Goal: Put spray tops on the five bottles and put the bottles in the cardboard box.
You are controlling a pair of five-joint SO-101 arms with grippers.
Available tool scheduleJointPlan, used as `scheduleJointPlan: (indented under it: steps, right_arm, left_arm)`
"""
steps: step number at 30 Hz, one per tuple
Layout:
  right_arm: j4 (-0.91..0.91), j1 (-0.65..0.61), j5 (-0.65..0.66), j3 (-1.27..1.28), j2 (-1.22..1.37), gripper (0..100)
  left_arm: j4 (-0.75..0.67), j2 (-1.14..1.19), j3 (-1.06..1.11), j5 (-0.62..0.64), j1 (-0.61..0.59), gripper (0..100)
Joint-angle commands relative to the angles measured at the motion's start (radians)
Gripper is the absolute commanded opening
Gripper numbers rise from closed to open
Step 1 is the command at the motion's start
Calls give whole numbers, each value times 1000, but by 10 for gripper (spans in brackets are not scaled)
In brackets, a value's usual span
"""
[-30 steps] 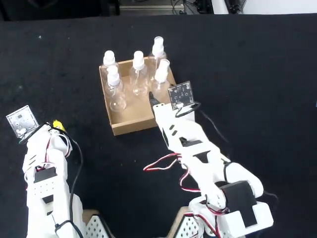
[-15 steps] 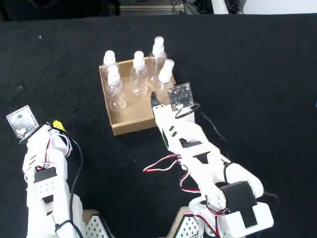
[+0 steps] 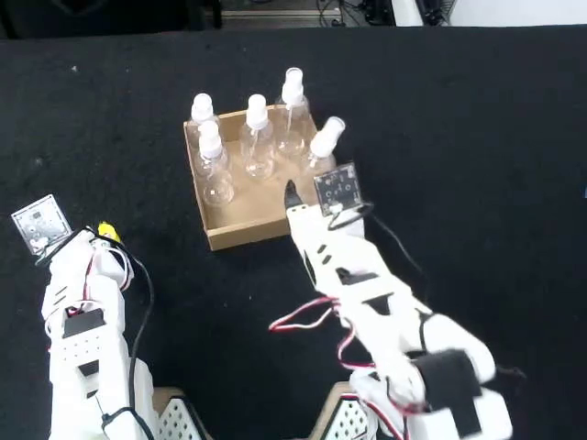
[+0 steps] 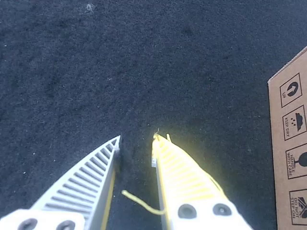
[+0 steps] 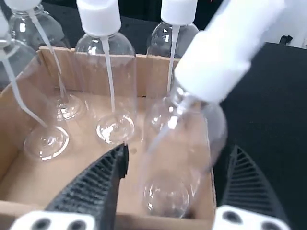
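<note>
The right gripper [image 5: 178, 152] stands partly open astride a clear plastic bottle with a white spray top [image 3: 321, 148]. The bottle sits inside the brown cardboard box [image 3: 246, 233] at upper centre, leaning over its right wall. It probably needs righting before the jaws withdraw, or it may topple out. The left gripper [image 4: 136, 140], narrowly open and empty, hangs over the black tablecloth [image 3: 477, 137]. Printed handling symbols [image 4: 291, 91] mark the box's side; no brand shows.

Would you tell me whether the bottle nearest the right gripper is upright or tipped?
Tipped: the bottle leans sideways, its spray top out past the cardboard box wall while its base sits inside.
</note>
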Motion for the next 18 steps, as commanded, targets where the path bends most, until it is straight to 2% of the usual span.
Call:
scheduleJointPlan:
  steps: [1,12,18]
  right_arm:
    - [-25,-15,3,24,-114,283]
    - [23,-8,2,21,-168,284]
    - [25,5,5,151,-394,279]
  left_arm:
    - [-25,-15,-4,-12,8,95]
    - [-25,-15,-4,-12,8,95]
    - [-25,-15,-4,-12,8,95]
